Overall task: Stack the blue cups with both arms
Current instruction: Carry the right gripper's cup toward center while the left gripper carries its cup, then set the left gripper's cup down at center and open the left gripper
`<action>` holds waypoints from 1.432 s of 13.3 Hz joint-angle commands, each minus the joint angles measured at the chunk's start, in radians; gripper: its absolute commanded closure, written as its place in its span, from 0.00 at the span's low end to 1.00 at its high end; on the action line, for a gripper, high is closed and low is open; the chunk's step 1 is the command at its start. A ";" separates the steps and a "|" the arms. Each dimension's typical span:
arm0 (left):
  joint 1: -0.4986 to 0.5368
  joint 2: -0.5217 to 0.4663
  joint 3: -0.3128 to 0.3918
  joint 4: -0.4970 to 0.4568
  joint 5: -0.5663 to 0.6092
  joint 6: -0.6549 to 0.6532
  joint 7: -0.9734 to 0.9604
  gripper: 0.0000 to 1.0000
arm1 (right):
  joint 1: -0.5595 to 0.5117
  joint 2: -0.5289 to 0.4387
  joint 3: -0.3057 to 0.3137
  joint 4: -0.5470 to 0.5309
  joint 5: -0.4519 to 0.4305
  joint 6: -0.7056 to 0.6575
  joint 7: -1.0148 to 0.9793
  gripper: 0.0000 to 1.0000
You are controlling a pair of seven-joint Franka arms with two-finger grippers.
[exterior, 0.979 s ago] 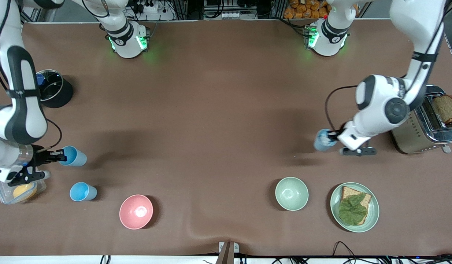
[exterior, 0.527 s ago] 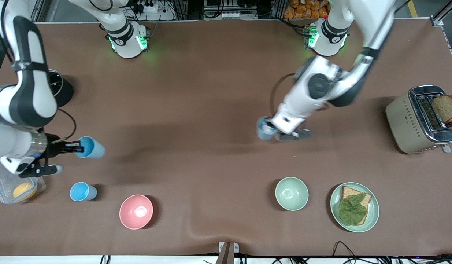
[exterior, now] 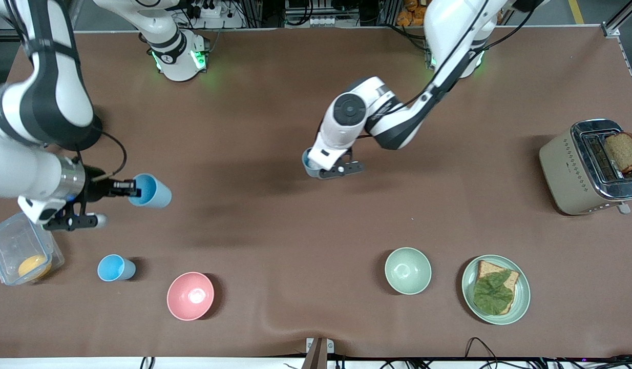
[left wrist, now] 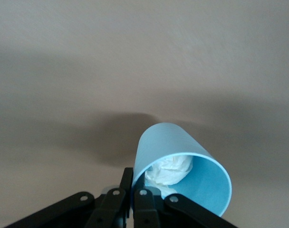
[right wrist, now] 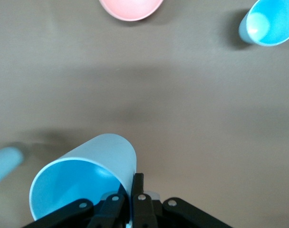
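Blue plastic throughout: three cups noted. The left hand [exterior: 316, 166] pinches the rim of a grey-blue cup [left wrist: 182, 164] holding crumpled white matter, over mid-bench [exterior: 295, 246]; it has travelled from beside the toaster [exterior: 585, 169] toward the centre within the last second. The right hand [exterior: 129, 188] pinches a sky-blue cup [exterior: 151, 190] by its rim, carried up and inward from near the clear container [exterior: 16, 253]. A third blue cup [exterior: 114, 268] stands untouched beside the pink bowl [exterior: 190, 295]. Judgement: both arms are converging for stacking; the cups remain well apart, and the stuffing may prevent nesting.
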 commanded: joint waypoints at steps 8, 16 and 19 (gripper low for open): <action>-0.104 0.021 0.116 0.087 0.027 -0.003 -0.051 0.00 | 0.140 -0.048 -0.003 -0.043 0.018 -0.010 0.147 1.00; 0.154 -0.411 0.115 0.087 0.028 -0.416 0.036 0.00 | 0.484 -0.036 -0.005 -0.186 0.001 0.228 0.628 1.00; 0.293 -0.499 0.115 0.087 0.025 -0.511 0.266 0.00 | 0.584 -0.011 -0.005 -0.257 0.001 0.329 0.765 1.00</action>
